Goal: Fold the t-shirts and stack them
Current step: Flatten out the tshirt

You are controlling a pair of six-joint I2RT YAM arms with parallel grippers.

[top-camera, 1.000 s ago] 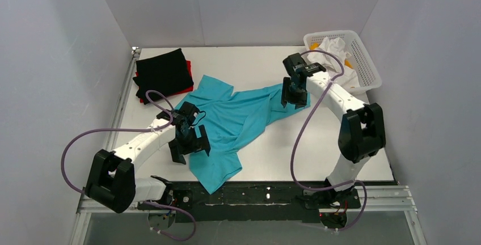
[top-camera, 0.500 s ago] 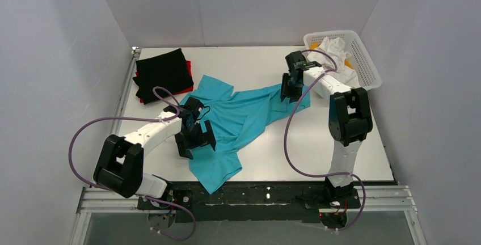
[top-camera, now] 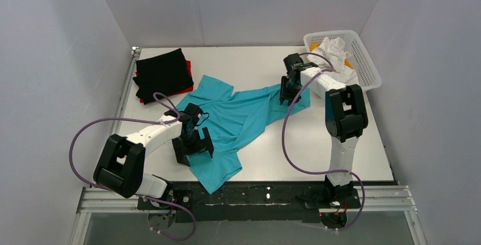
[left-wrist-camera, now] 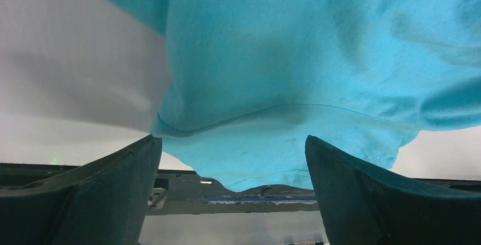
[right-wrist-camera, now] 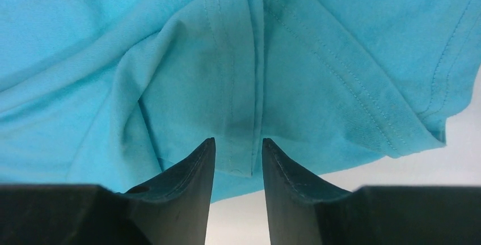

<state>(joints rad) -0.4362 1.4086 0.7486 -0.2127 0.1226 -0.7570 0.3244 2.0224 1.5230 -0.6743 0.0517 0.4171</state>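
Top view only: turquoise t-shirt (top-camera: 238,117) spread unfolded and rumpled across the middle of the table (top-camera: 255,63), one corner trailing toward the near edge. At the far left corner, black t-shirt (top-camera: 164,72) folded flat on top of a red t-shirt (top-camera: 189,67), just a red edge peeking out. At the far right corner, white basket (top-camera: 366,69) with white cloth (top-camera: 334,49) inside.

Left pincer (top-camera: 193,143) over the shirt's left side, toward its near end. Right pincer (top-camera: 289,92) at the shirt's far right end, beside the basket.

Left wrist view only: left pincer (left-wrist-camera: 231,143) spread wide, a hemmed edge of turquoise cloth lying between the two fingers, neither touching it as far as can be told.

Right wrist view only: right pincer (right-wrist-camera: 238,141) partly closed and still closing, a seamed ridge of the turquoise cloth in the narrow gap.

Against a second ago: right arm's elbow drawn in from the right, pincer lowered and shifted a little sideways. Left pincer first moved a little farther over the shirt, then eased back toward the near edge. Shirt's outline much the same throughout.
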